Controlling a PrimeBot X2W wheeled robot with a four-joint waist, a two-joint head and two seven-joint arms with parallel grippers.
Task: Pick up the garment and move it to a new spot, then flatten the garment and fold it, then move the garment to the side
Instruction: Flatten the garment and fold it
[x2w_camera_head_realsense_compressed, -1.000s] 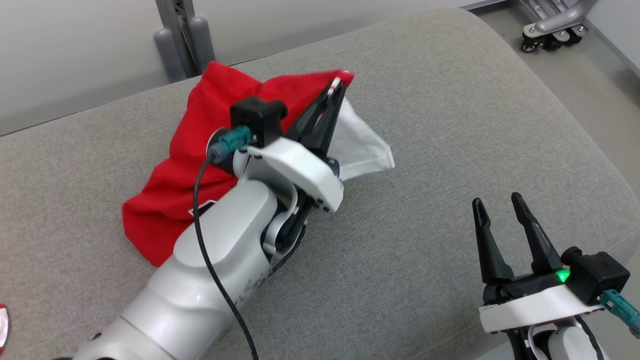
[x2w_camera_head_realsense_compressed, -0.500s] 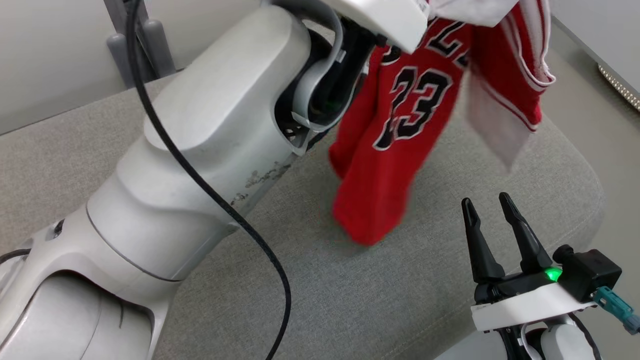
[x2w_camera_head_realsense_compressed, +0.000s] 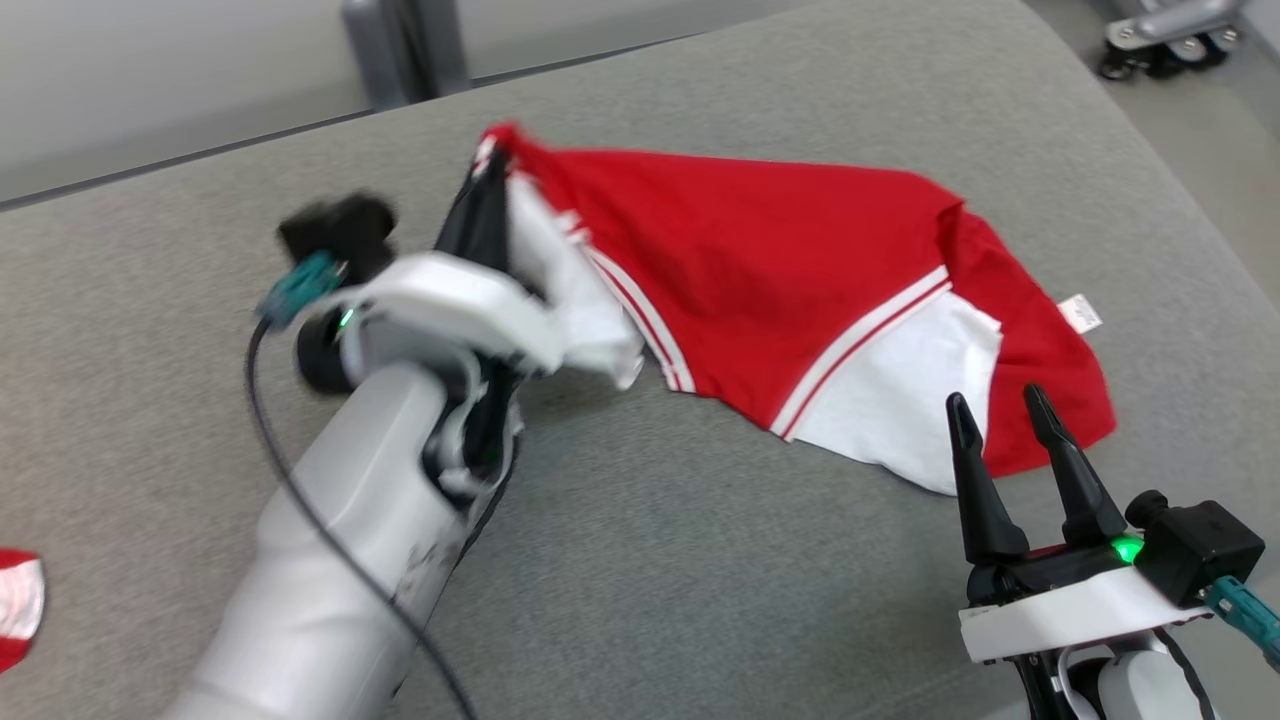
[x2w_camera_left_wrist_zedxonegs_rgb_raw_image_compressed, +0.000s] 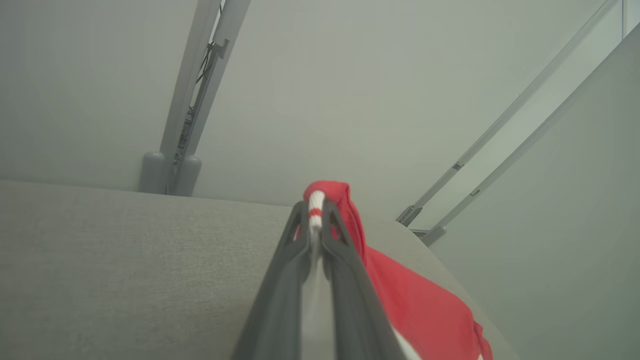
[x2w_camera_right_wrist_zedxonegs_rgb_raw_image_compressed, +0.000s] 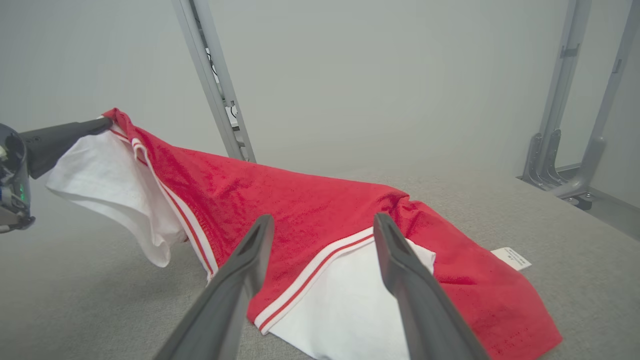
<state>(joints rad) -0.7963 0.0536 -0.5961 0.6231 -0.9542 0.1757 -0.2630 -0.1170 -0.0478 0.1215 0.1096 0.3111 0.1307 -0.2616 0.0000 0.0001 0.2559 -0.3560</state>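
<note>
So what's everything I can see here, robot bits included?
garment: one, red with white panels, spread on the cushion, one corner raised
label: one, white, garment's right edge
cushion: one, grey, under it all
cloth scrap: one, red and white, head view's lower left edge
metal posts: two, grey, behind the cushion
wheeled frame: one, silver, floor at upper right
left hand: one, dark, shut on the garment's raised corner
right hand: one, dark, open, by the garment's near edge

**Room & backdrop**

We see a grey fabric cushion (x2w_camera_head_realsense_compressed: 700, 600) w/ rounded corners across the fgd. Behind it are a plain pale wall (x2w_camera_left_wrist_zedxonegs_rgb_raw_image_compressed: 350, 75) & grey metal frame posts (x2w_camera_right_wrist_zedxonegs_rgb_raw_image_compressed: 212, 80). At right, grey floor (x2w_camera_head_realsense_compressed: 1240, 150) w/ a castered metal base (x2w_camera_head_realsense_compressed: 1160, 40). Light is soft, even.
</note>
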